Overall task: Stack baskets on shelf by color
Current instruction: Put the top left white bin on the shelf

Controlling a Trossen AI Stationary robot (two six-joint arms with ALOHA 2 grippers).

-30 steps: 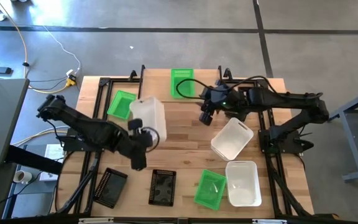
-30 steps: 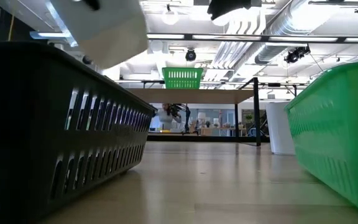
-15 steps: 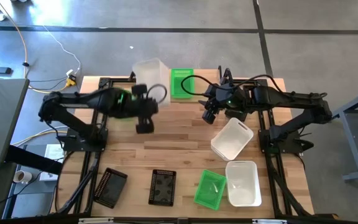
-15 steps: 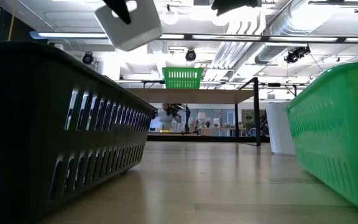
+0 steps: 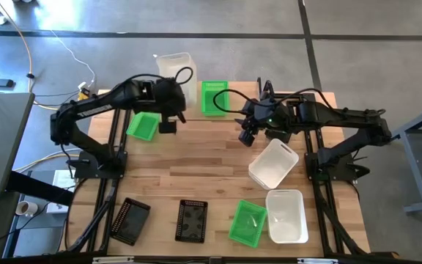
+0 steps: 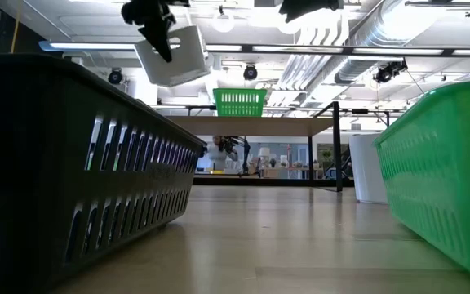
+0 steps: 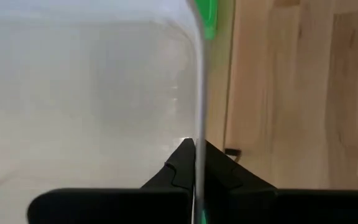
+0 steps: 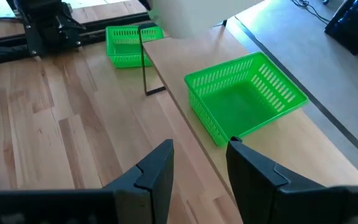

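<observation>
above the shelf, left pincer grips a white basket.

Two dark, cable-looped jointed arms

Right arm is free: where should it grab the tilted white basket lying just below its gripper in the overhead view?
Take the tilted white basket by one upper wall, descending from above with the right gripper and fingers straddling that rim. Its mouth faces upward and the thin wall suits a pinch; choose the side away from the other white basket.
</observation>
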